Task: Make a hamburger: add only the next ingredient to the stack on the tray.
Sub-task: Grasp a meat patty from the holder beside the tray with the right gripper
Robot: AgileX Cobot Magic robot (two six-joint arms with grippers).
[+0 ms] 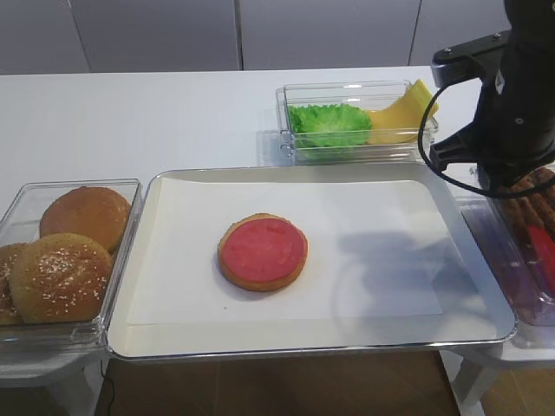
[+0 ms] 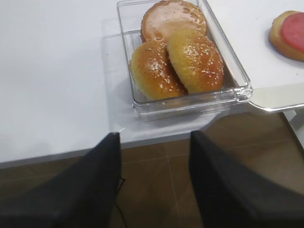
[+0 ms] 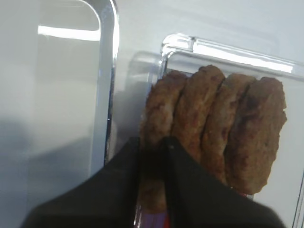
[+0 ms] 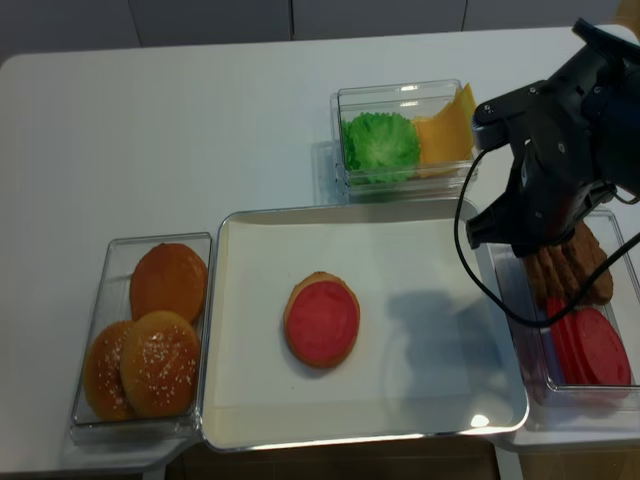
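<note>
Right gripper (image 3: 154, 156) fingers closed on the leftmost upright patty (image 3: 159, 118); stack (image 1: 263, 251) lies to its left on the tray (image 1: 486, 286); left gripper (image 2: 154, 161) fingers open, idle.

A brown rough meat patty (image 3: 159, 118) stands on edge; the red-topped bun bottom (image 1: 263, 252) lies mid-tray (image 1: 173, 338).

My claw (image 3: 153, 156) clamps the leftmost patty (image 3: 159, 118) of four standing on edge in a clear tub (image 3: 228, 52), beside the tray's (image 3: 107, 71) silver rim on the white table (image 3: 228, 21).
</note>
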